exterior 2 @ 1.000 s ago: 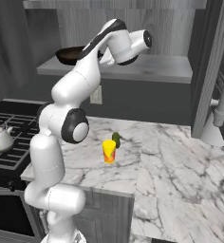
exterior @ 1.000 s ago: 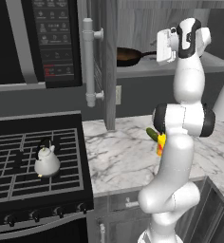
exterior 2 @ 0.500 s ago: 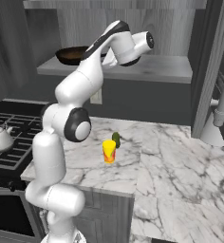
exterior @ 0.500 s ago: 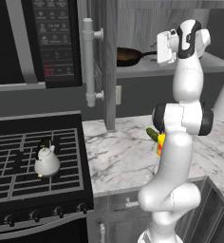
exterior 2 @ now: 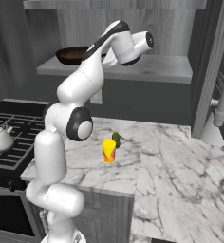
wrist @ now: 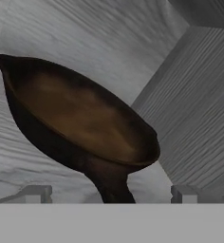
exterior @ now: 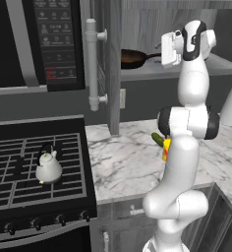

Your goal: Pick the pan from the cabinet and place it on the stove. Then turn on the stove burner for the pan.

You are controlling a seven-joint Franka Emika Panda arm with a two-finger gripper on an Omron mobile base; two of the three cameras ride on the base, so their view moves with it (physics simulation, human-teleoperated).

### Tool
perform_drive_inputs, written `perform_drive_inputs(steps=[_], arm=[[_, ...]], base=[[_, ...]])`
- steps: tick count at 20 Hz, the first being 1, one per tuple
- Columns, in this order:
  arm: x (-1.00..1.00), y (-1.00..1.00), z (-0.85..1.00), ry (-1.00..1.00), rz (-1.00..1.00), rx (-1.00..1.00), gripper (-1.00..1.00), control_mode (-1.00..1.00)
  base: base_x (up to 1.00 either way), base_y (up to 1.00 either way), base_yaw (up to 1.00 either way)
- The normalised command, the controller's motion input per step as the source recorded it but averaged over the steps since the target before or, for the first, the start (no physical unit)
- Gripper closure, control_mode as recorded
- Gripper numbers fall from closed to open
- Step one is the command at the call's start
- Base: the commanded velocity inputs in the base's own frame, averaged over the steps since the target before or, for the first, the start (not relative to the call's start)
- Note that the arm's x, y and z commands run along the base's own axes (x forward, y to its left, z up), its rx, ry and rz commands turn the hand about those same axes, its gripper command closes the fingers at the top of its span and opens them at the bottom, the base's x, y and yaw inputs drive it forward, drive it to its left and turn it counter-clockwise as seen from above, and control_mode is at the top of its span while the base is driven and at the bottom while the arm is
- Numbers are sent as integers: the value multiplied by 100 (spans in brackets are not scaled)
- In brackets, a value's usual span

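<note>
The dark-brown pan (exterior: 131, 57) sits on the shelf of the open grey cabinet (exterior: 187, 72), its thin handle pointing right toward my gripper (exterior: 163, 55). In the hand view the pan (wrist: 85, 118) is close ahead, and its handle (wrist: 113, 188) runs down between my two fingertips (wrist: 38, 193), with a gap on each side. The gripper (wrist: 109, 194) is open and holds nothing. From the right base view the pan (exterior 2: 73, 54) lies on the shelf (exterior 2: 147, 71), partly behind my arm. The black stove (exterior: 19, 194) is low on the left.
A small white kettle (exterior: 48, 167) stands on the stove grates. The open cabinet door with its pale bar handle (exterior: 92, 64) hangs left of the pan, beside the black microwave (exterior: 34, 44). A yellow cup and a green cucumber sit on the marble counter (exterior 2: 180, 156).
The hand has crept a little closer to the pan along its handle. The jaws stay open and the pan has not moved.
</note>
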Motion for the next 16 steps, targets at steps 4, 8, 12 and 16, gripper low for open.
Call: perform_drive_inputs(steps=[4,8,12,16], arm=[[17,0,-17,0,0,-1,-100,-100],[20,0,-16,0,0,-3,-100,-100],[21,0,-18,0,0,-3,-100,-100],[20,0,-21,0,0,-3,-100,-100]], base=[[0,0,0],[0,0,0],[0,0,0],[0,0,0]])
